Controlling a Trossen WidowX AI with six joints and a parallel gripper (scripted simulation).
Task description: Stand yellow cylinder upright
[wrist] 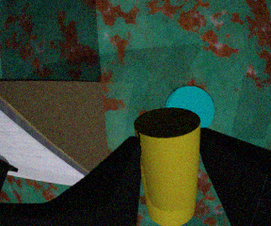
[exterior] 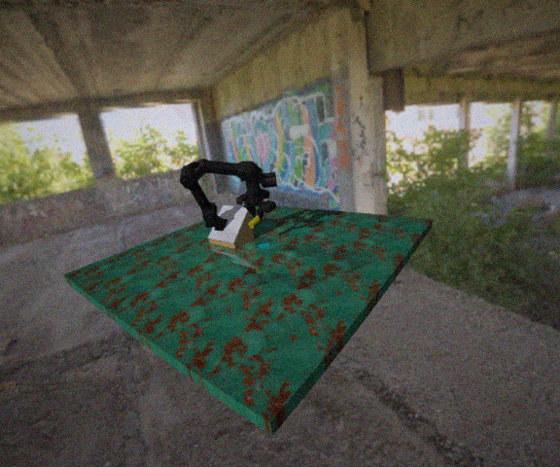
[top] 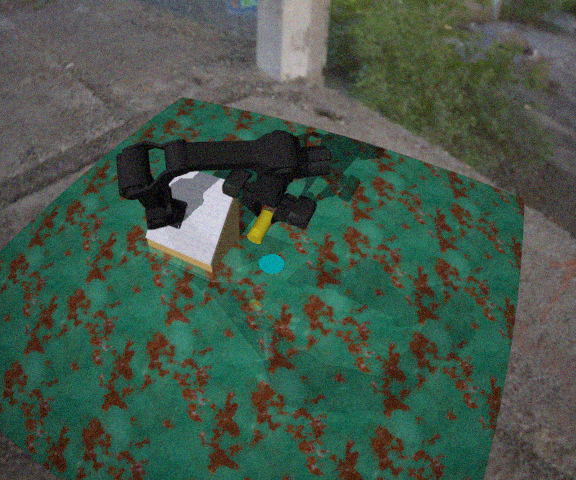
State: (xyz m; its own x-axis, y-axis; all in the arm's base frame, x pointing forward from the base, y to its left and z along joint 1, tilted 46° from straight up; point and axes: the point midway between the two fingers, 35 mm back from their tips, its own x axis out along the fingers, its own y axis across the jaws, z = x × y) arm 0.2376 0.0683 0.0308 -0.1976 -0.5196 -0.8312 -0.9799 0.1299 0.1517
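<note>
The yellow tall cylinder (top: 260, 226) is held between my gripper's (top: 274, 210) black fingers, above the green mat and tilted, its free end pointing down toward the front. In the wrist view the cylinder (wrist: 167, 166) sits between the two dark fingers, its dark end face toward the camera. The cyan circle (top: 270, 264) lies flat on the mat a little in front of the cylinder's lower end; in the wrist view the circle (wrist: 192, 105) is partly hidden behind the cylinder's end. The exterior view shows the cylinder (exterior: 254, 221) and circle (exterior: 263, 245) small.
A white and tan wedge-shaped block (top: 203, 223) stands just left of the cylinder, under the arm's base link; it also shows in the wrist view (wrist: 44, 132). A concrete pillar (top: 291, 37) stands beyond the mat's far edge.
</note>
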